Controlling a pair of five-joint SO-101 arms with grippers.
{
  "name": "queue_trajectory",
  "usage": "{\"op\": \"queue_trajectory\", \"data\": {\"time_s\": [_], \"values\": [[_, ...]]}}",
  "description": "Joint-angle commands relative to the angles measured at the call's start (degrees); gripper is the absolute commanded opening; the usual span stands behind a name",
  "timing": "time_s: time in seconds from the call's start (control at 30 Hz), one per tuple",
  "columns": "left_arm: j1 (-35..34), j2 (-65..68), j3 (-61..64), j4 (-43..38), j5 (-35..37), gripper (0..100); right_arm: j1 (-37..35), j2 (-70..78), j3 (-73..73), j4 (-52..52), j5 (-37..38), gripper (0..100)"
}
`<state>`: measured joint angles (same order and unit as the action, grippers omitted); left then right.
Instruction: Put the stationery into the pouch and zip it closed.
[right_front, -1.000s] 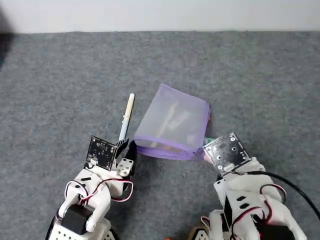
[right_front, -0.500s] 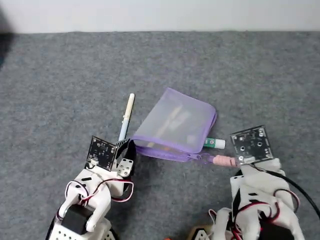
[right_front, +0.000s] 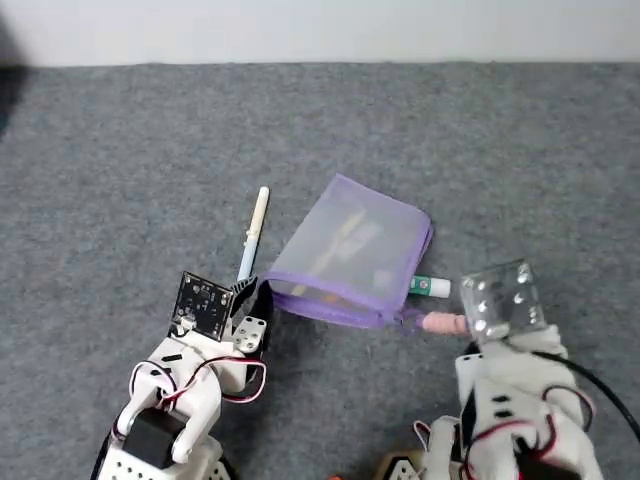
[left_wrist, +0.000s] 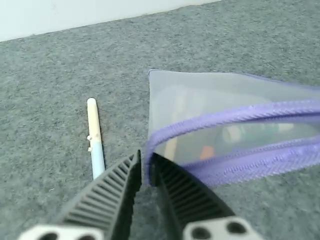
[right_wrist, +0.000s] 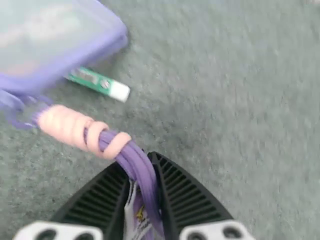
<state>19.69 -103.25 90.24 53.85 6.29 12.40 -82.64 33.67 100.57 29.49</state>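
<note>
The translucent purple pouch (right_front: 352, 253) lies mid-table with stationery showing faintly through it. My left gripper (right_front: 262, 296) is shut on its near left corner (left_wrist: 148, 159). My right gripper (right_front: 468, 326) is shut on the purple cord of the zipper pull (right_wrist: 141, 172), just behind the pink spiral pull (right_front: 443, 323) (right_wrist: 75, 130). A white and blue pen (right_front: 253, 234) (left_wrist: 95, 142) lies on the carpet left of the pouch (left_wrist: 225, 135). A small green and white stick (right_front: 430, 287) (right_wrist: 98, 83) lies on the carpet by the right corner of the pouch (right_wrist: 50, 40).
Grey carpet (right_front: 520, 170) covers the table up to a white wall (right_front: 320, 30) at the back. Open carpet stretches on both sides of the pouch and behind it.
My right gripper has drawn the zipper pull to the right, stretching the pouch's front edge out. The green stick now shows beside the pouch. The left arm has kept still.
</note>
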Motion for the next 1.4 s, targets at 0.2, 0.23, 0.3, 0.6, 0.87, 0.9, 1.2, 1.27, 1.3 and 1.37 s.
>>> {"op": "queue_trajectory", "data": {"time_s": [0.2, 0.23, 0.3, 0.6, 0.87, 0.9, 1.2, 1.27, 1.3, 1.37], "values": [[2.73, -0.18, -0.48, 0.18, -0.18, 17, -13.49, -6.11, -5.01, 0.75, -3.87, 0.7], [3.96, -0.18, -0.48, 0.18, -0.09, 17, -13.58, -6.11, -5.71, -0.04, -3.69, 0.7], [6.51, -0.09, -0.4, 0.18, 0.0, 17, -13.76, -6.11, -6.59, -2.07, -3.6, 0.7], [9.23, -0.35, 4.35, -0.97, -0.26, 8, -13.85, -6.11, -8.09, -4.62, -3.43, 0.7], [9.14, -0.18, 5.32, -6.51, -2.02, 1, -13.93, -6.37, -8.18, -4.7, -1.93, 0.7], [9.05, -0.26, 4.79, -6.07, -2.37, 1, -13.93, -6.55, -8.18, -5.05, -2.11, 0.7], [-3.87, -0.35, -10.59, 0.53, -7.3, 1, -13.93, -6.11, -4.13, -21.14, -4.4, 0.7], [-6.95, -0.44, -13.67, 1.85, -10.55, 1, -13.93, -6.11, -1.58, -26.51, -4.48, 0.7], [-8.35, -0.44, -15.43, 2.46, -11.69, 1, -14.46, -6.11, -0.26, -28.7, -4.57, 0.7], [-10.9, -0.44, -18.33, 3.43, -13.36, 1, -16.75, -6.11, 2.2, -32.57, -5.89, 0.7]]}}
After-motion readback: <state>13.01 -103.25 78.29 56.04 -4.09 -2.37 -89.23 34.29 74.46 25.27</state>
